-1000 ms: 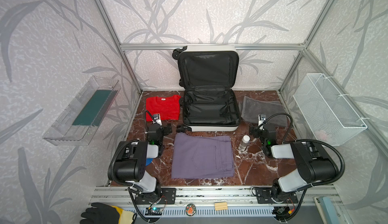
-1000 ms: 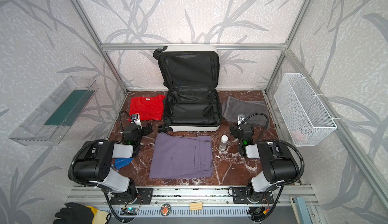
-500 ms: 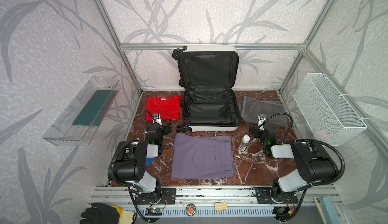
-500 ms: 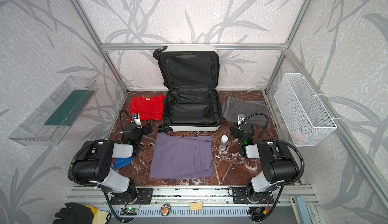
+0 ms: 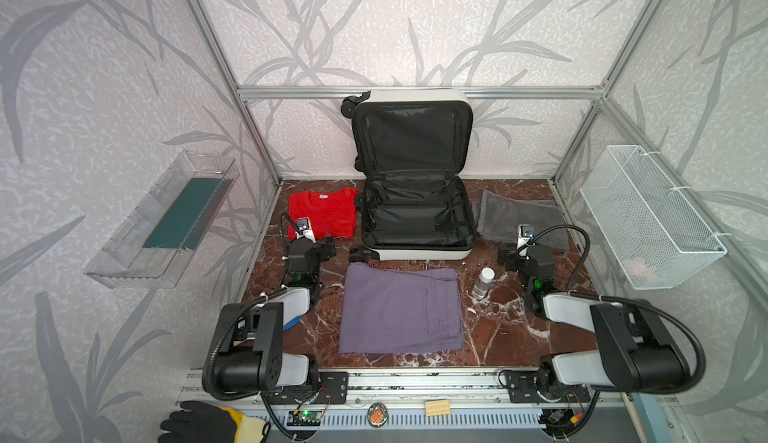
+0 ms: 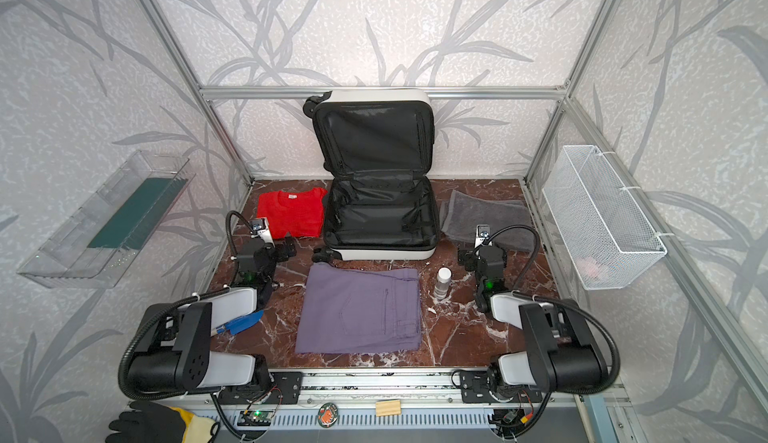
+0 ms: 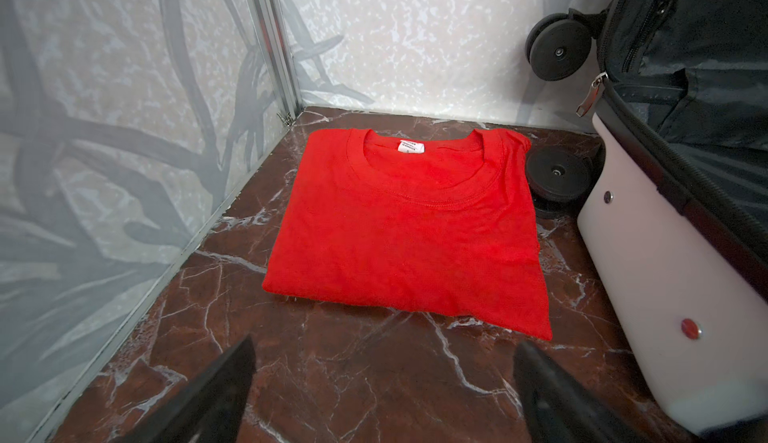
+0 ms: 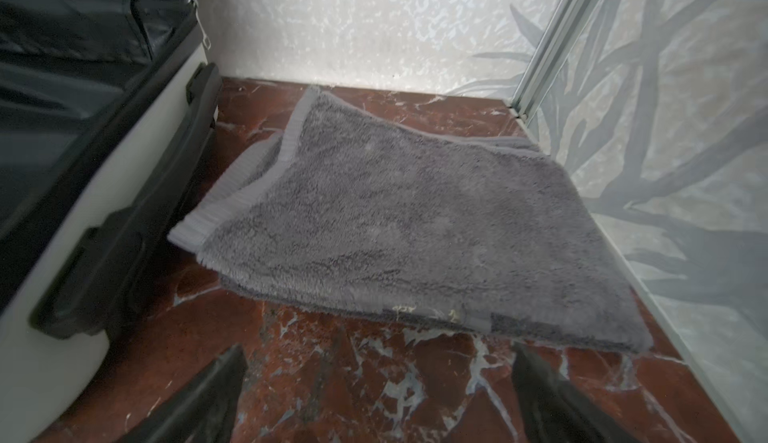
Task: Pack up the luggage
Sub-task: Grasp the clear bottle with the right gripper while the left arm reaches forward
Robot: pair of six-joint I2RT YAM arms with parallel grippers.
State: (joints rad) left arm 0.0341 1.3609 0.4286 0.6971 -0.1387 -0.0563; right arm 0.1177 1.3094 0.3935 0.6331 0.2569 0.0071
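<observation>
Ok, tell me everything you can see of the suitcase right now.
The luggage is a small white hard shell lined in black fabric, with black caster wheels and a black side handle. It lies open at the back of the marble table: base flat, lid standing upright by the rear wall. Both halves look empty.

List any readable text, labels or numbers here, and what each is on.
No text is legible.
Neck tag in the red T-shirt: printed lines, too small to read.
Round badge on the front rail: orange picture, lettering blurred if any.
Bottle and luggage shell: no text shows.
</observation>
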